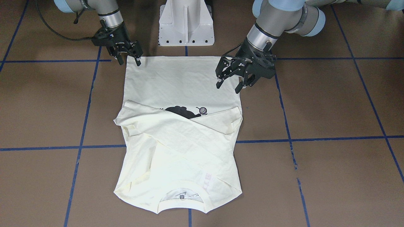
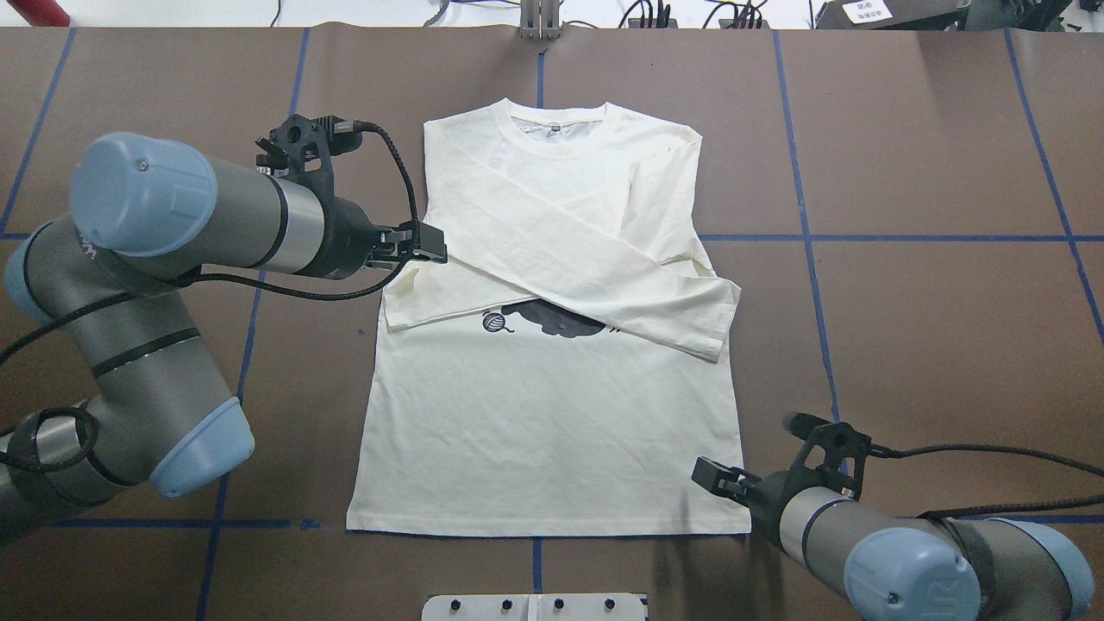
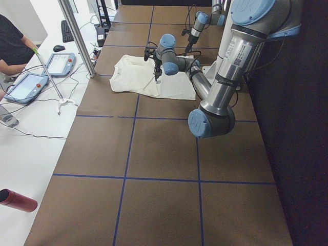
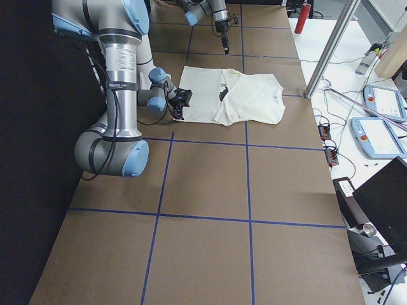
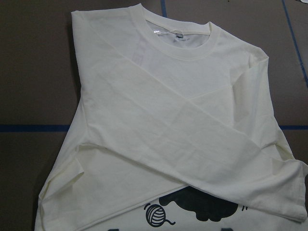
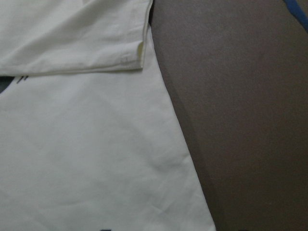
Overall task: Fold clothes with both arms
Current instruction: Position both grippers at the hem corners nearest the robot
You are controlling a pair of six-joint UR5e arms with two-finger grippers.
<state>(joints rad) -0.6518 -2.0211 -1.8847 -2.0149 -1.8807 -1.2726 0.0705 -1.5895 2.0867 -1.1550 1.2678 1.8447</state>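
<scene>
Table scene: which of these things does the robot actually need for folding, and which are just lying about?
Part of the job:
cream T-shirt, sleeves crossed over its chest
left arm's fingers, open
right arm's fingers, open by a hem corner

Just lying about:
red cylinder
handheld screens
power strips

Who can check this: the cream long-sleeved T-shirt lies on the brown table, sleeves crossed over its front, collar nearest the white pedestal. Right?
No: the hem of the cream long-sleeved T-shirt lies nearest the white pedestal; its ribbed collar is farthest, as the front-facing view shows.
</scene>
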